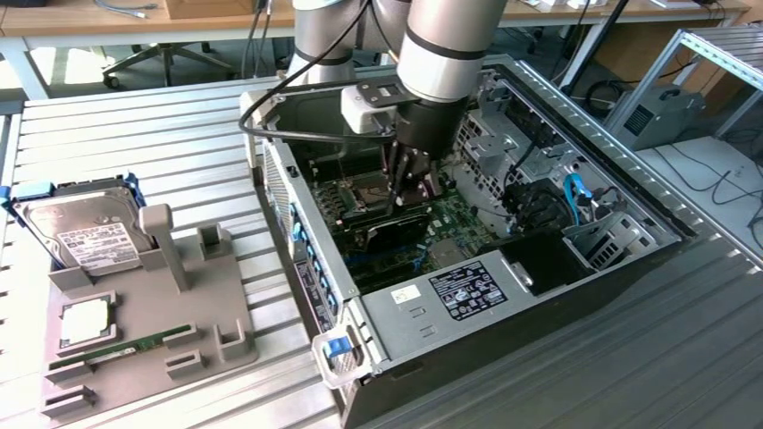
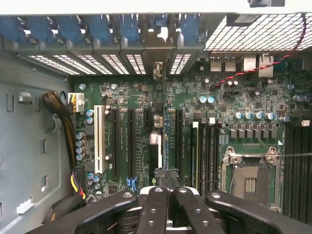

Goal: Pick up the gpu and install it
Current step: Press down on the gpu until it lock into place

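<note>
1. the tool [image 1: 403,198] is down inside the open case [image 1: 412,315], fingers clenched together and pointing straight at the board [image 1: 459,222].
2. the gpu [image 1: 388,234] stands on edge in the case, right under the tool; edge-down is how it has to meet a slot.
3. on the wrist view the gpu [image 2: 155,144] lines up with a slot, its bracket toward the rear openings. the tool doesn't pinch it; i can't tell if it presses on it.
4. the hard drive [image 1: 86,234] waits in the tray [image 1: 179,344] on the desk [image 1: 155,143], at 9 o'clock from the case, well apart.
</note>
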You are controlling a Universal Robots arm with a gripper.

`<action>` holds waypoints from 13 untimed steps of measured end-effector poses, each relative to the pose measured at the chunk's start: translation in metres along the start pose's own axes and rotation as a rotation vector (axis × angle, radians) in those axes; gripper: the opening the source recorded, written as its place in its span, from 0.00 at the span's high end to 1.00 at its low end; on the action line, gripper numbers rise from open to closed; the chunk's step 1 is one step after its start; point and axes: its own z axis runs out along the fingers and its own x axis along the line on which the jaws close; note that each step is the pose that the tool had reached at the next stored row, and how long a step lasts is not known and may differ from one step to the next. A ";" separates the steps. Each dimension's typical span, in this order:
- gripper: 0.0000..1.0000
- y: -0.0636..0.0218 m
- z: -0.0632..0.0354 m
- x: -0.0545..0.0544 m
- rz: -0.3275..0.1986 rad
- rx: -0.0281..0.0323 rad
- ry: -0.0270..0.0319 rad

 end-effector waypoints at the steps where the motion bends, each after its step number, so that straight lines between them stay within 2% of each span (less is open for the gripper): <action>1: 0.89 0.0062 0.0009 0.000 0.000 0.0001 0.0015; 4: 0.89 0.0242 0.0049 0.000 0.000 0.0001 0.0021; 6: 0.89 0.0327 0.0080 0.000 0.000 0.0001 0.0022; 8: 0.89 0.0350 0.0119 0.000 0.000 0.0002 0.0022; 9: 0.89 0.0349 0.0172 0.000 0.000 0.0001 0.0028; 13: 0.89 0.0368 0.0241 -0.001 0.000 0.0005 0.0038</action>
